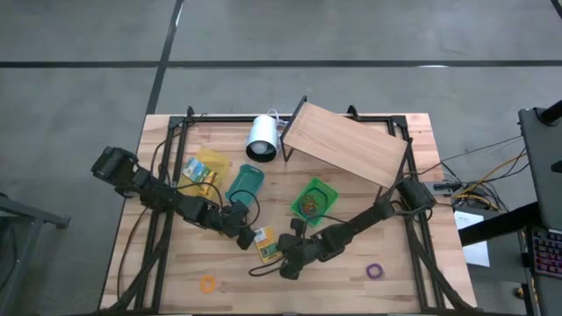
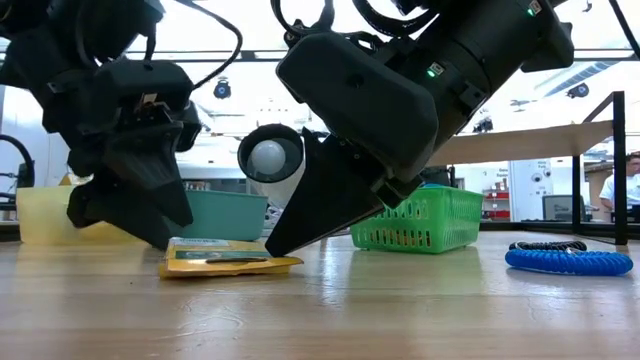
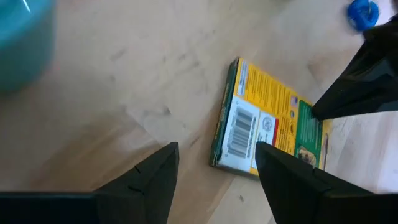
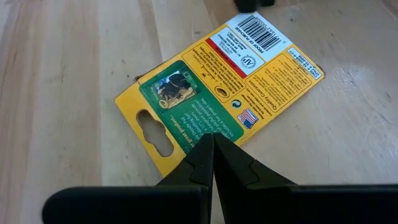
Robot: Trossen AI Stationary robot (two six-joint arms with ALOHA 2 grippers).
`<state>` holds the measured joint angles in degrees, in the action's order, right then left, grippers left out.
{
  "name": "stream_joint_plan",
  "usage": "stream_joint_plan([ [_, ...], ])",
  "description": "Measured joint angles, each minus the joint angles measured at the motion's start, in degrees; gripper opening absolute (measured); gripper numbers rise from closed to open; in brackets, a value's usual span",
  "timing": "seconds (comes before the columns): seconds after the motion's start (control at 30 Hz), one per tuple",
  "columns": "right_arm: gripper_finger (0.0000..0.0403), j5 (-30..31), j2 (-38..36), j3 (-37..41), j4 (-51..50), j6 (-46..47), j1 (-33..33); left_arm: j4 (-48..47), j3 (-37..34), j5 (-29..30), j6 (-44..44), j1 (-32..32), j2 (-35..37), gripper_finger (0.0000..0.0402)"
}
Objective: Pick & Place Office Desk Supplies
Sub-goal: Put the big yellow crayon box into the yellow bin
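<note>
A yellow-and-green card packet (image 1: 265,245) lies flat on the wooden table, printed back up, near the front middle. My right gripper (image 4: 210,142) is shut, its tips on the packet's end with the hang hole (image 4: 151,132). My left gripper (image 3: 217,180) stands open at the packet's barcode end (image 3: 239,130), one finger on either side of that corner. Whether it touches the packet, I cannot tell. In the low view the left gripper (image 2: 150,225) is at the packet's (image 2: 225,262) left end and the right gripper (image 2: 275,248) at its right end. My right gripper presses its shut fingertips down on the packet's printed face (image 4: 205,127), close to the green patch by the hang hole. The fingers slant down from the table's right side. The packet lies flat on the table under them.
Behind the packet stand a teal bin (image 1: 245,183), a green basket (image 1: 313,198) and a yellow bin (image 1: 204,169) with small items. A white cylinder (image 1: 262,138) and a slanted wooden board (image 1: 344,147) stand at the back. A purple band (image 1: 375,271) and an orange band (image 1: 207,283) lie near the front edge.
</note>
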<state>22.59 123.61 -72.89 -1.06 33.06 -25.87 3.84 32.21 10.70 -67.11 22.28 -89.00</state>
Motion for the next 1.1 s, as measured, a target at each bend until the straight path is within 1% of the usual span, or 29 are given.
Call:
stream_joint_plan([
  [0.1, 0.0008, -0.2, 0.0, 0.0, 0.0, 0.0, 0.0, 1.2, 0.0, -1.3, -0.5, 0.0, -1.8, 0.0218],
  [0.27, 0.0008, -0.2, 0.0, 0.1, 0.1, 0.0, 0.0, 5.8, 0.2, -2.0, -0.5, 0.0, -4.5, 0.0218],
  [0.47, 0.0008, -0.2, 0.0, 0.1, 0.1, 0.0, 0.0, 9.0, 0.1, -6.9, -1.7, -0.2, -4.9, 0.0218],
  [0.63, 0.0008, -0.2, 0.0, 0.1, -0.1, 0.0, 0.0, 9.5, 0.1, -11.5, -3.9, -0.2, -4.9, 0.0218],
  [0.77, 0.0008, -0.2, 0.0, 0.2, -0.2, 0.0, 0.0, 10.8, 0.0, -14.0, -4.0, -0.1, -5.0, 0.0218],
  [0.97, 0.0008, -0.2, 0.0, 0.2, -0.2, 0.0, 0.0, 12.5, -0.1, -15.0, -3.9, 0.1, -5.1, 0.0217],
  [1.1, 0.0008, -0.2, 0.0, 0.2, -0.2, 0.0, 0.0, 13.6, -0.1, -15.3, -4.0, 0.1, -6.1, 0.0207],
])
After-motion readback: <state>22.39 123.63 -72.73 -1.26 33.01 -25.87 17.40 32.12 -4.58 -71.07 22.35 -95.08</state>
